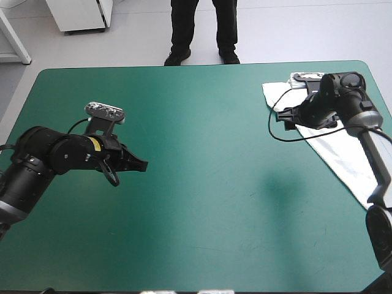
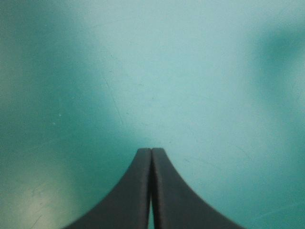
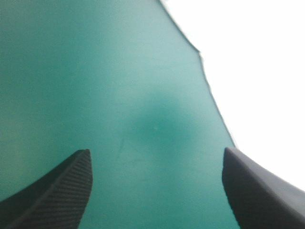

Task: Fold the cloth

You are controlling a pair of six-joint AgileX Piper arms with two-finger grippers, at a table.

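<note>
High view: T-shirt (image 1: 343, 156) folded long at the desk's (image 1: 202, 184) right edge; right gripper (image 1: 283, 114) fingers (image 3: 62, 191) gape beside it, left gripper (image 1: 138, 164) pinched together, well apart.

**Q:** Which part of the white short-sleeved fabric T-shirt (image 1: 340, 153) is hidden?
**A:** Its middle, beneath the black, fin-fingered right gripper (image 1: 283, 114) and wrist. Sleeves and collar cannot be told.
**Q:** And the right wrist view?
**A:** The T-shirt (image 3: 257, 71) is a featureless white field, cut off at the picture's edge. Its border against the teal-green table cover (image 3: 95, 71) is blurred.
</note>
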